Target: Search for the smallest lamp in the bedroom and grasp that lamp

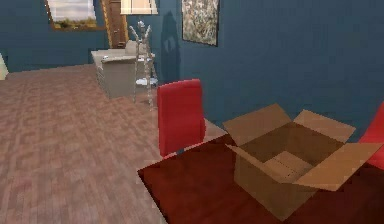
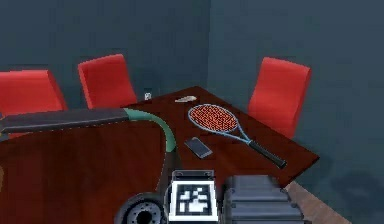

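Arm (image 2: pixel 262 203) retracted, gripper (image 2: pixel 147 212) low at bottom edge

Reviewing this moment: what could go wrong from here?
The table with the cardboard box and a red chair stand close ahead; driving forward could clip them. The tall lamp by the far wall may not be the smallest one. Reaching out sideways here might sweep the racket.

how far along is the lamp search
Done: nothing yet. In hand: the search; a floor lamp stands far off by a desk, past the table with the box. A racket and phone lie on the table at the arm side. Left: settle which lamp is smallest, drive there, grasp it.
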You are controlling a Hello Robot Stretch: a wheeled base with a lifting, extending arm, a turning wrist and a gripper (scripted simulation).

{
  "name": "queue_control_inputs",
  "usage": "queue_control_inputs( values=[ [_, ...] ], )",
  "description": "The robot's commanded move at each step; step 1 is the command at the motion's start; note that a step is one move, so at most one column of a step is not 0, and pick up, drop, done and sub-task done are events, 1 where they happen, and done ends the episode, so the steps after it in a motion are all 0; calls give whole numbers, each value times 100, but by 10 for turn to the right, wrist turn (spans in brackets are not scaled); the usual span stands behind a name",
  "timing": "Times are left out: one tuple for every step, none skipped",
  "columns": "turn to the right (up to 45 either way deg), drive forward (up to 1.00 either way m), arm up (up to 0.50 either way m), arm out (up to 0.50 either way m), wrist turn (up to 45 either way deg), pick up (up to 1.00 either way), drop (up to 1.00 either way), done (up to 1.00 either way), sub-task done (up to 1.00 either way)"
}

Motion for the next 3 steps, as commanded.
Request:
queue_control_inputs(
  values=[
    [0,0,0,22,0,0,0,0,0],
    [0,0,0,0,450,0,0,0,0],
    [0,0,0,0,450,0,0,0,0]
  ],
)
